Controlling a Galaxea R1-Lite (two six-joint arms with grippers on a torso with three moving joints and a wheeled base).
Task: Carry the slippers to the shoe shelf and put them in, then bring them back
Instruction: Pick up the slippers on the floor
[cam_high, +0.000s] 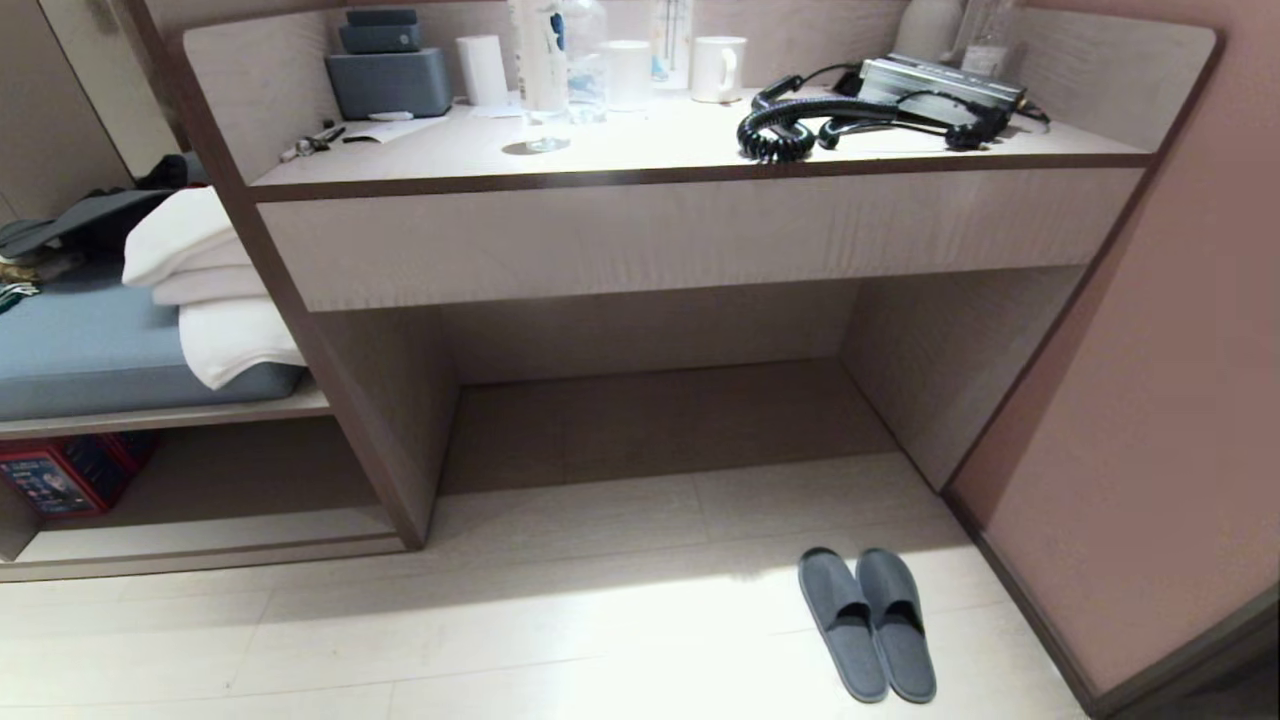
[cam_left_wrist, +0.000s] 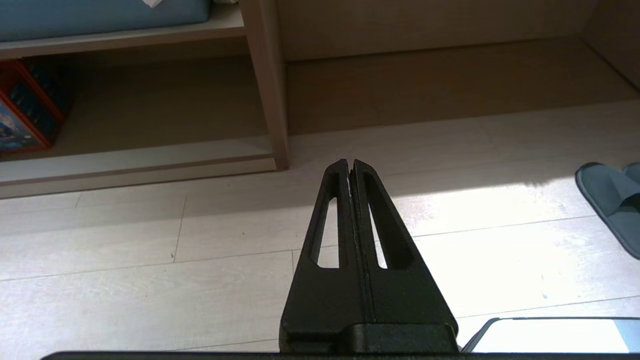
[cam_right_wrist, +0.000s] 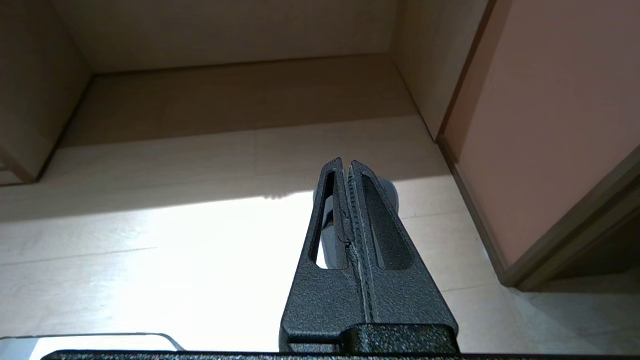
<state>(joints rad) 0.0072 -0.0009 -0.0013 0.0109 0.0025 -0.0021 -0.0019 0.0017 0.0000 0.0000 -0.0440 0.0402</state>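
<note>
The slippers (cam_high: 868, 620) are a dark grey-blue pair lying side by side on the pale floor, toes toward the desk recess, near the pink wall. The shoe shelf (cam_high: 200, 545) is the low cubby at the left with a pale base board. Neither arm appears in the head view. My left gripper (cam_left_wrist: 351, 165) hangs shut and empty above bare floor, with the shoe shelf (cam_left_wrist: 135, 165) ahead to one side and the slippers (cam_left_wrist: 607, 200) at the far edge. My right gripper (cam_right_wrist: 346, 164) is shut and empty, and the slippers (cam_right_wrist: 387, 192) lie mostly hidden behind its fingers.
A red box (cam_high: 70, 475) stands inside the cubby at its left. Above it lie folded white towels (cam_high: 200, 290) on a blue cushion. The desk (cam_high: 700, 160) carries cups, bottles and a coiled black cable. A pink wall (cam_high: 1150, 450) with a skirting board bounds the right.
</note>
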